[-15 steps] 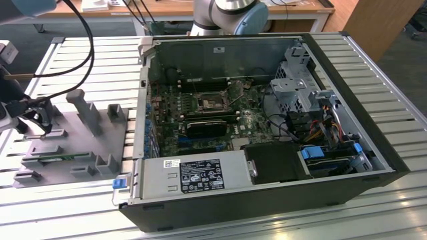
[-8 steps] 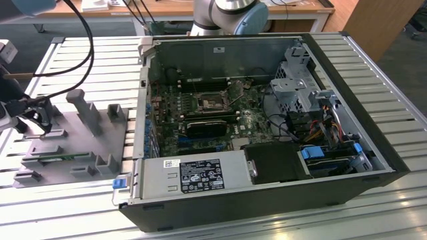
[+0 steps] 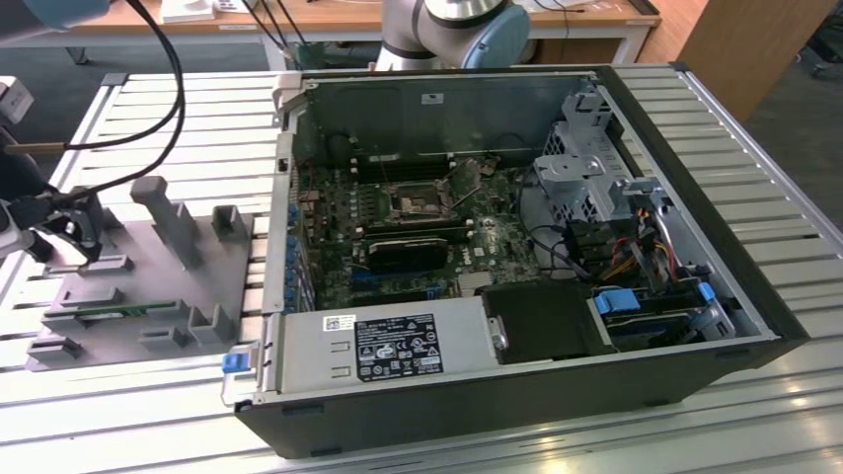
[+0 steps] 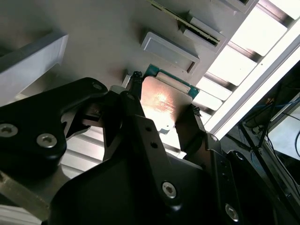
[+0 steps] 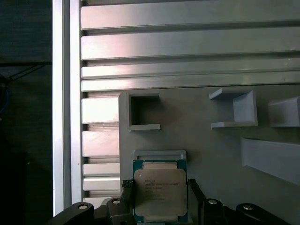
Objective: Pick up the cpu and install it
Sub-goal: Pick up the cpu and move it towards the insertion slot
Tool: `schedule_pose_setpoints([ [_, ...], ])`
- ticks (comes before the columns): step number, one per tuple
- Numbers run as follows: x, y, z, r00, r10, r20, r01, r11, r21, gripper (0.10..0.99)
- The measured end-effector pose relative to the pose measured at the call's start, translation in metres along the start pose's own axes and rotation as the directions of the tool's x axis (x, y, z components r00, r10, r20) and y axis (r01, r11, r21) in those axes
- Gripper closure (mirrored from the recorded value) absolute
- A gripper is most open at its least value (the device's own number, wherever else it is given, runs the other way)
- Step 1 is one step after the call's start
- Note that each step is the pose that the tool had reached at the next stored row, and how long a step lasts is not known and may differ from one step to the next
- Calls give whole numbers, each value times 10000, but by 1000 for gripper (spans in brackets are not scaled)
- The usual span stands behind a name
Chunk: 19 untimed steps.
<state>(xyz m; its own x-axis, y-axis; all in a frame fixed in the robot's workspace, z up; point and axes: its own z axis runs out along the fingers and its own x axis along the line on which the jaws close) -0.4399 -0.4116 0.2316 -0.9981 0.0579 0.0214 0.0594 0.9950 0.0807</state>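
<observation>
Slatted desk [image 5: 187, 47], grey fixture [image 5: 211, 159]: cpu [image 5: 160, 192] is clamped edgewise by the tool [image 5: 159, 184], seemingly not yet lifted; socket [image 3: 419, 202] installation is left.

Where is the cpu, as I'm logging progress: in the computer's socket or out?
Out. The gripper holds the cpu by its edges at the grey fixture plate, outside the open computer case.

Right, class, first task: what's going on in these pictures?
The robot arm's hand is closed on the cpu, with a finger against each of two opposite edges. This is at the grey fixture, on the exterior view's left. I cannot tell whether the cpu is lifted clear of the fixture. It is not yet in the open PC, which stands beside the fixture.
</observation>
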Motion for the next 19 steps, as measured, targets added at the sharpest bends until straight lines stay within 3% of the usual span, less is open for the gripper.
schedule_pose_setpoints([
  [19,2,9,-115,10000,-1,0,1,10000,-2,545],
])
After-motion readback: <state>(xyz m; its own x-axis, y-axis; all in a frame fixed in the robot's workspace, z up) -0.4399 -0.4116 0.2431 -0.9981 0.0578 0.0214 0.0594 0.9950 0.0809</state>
